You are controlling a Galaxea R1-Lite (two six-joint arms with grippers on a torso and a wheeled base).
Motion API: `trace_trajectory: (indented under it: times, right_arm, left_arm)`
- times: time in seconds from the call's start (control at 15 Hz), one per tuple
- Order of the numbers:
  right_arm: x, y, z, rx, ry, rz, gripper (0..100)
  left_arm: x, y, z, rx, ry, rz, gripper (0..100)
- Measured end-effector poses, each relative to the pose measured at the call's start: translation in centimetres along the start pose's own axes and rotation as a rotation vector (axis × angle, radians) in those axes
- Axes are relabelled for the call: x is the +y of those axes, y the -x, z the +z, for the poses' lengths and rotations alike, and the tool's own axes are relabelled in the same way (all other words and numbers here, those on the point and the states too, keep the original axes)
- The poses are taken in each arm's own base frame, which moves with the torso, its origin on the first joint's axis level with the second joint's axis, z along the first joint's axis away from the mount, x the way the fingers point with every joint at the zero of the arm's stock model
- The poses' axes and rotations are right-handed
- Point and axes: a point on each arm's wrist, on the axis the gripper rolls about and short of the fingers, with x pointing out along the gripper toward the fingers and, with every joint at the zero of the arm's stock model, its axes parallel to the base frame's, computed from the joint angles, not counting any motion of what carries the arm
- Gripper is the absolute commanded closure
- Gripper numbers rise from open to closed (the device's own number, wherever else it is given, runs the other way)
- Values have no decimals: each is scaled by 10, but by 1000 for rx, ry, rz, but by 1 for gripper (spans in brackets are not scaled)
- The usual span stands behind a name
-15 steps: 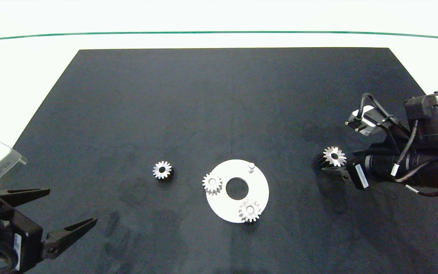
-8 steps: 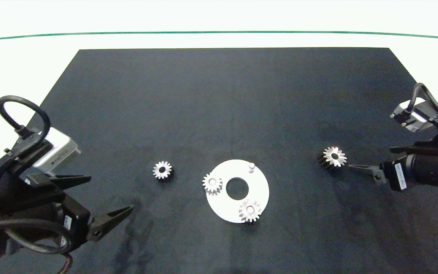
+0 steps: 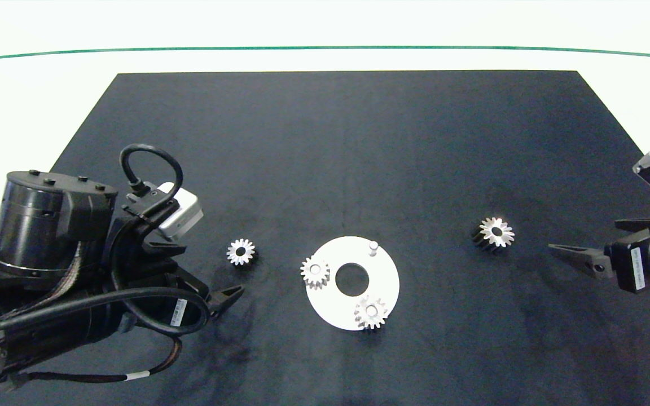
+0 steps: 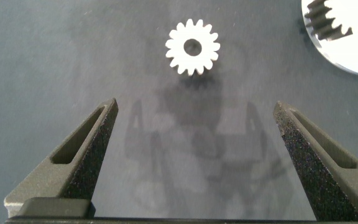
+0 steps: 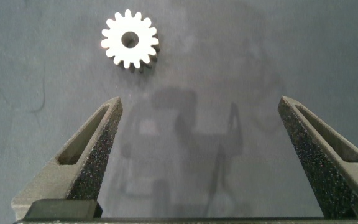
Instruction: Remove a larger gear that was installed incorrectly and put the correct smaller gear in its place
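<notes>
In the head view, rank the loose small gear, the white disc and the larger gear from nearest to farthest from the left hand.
Measured from the left hand:
1. The smaller gear, loose on the mat just beyond the hand.
2. The white disc, mid-table, carrying two small gears.
3. The larger gear, far side, near the right hand.

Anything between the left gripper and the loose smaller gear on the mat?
Nothing: only bare black mat between the open left gripper and the smaller gear, clearest in the left wrist view.

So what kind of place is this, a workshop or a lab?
Probably a robotics lab bench: a black mat on a white table, with loose gears around a white gear plate.
</notes>
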Motion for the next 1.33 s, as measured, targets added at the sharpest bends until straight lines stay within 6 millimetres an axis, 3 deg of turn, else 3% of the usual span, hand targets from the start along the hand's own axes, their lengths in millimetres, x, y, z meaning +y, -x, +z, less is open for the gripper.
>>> trace_trajectory:
  times: [0.53,1.07,1.33]
  right_arm:
    - [0,7,0,-19,-2,-3,0]
    - [0,7,0,-20,-4,-4,0]
    - [0,7,0,-21,-4,-4,0]
  left_arm:
    - [-5,-36,13,18,-2,2,0]
    - [-13,-66,13,29,-8,15,0]
    - [-14,-70,12,45,-9,21,8]
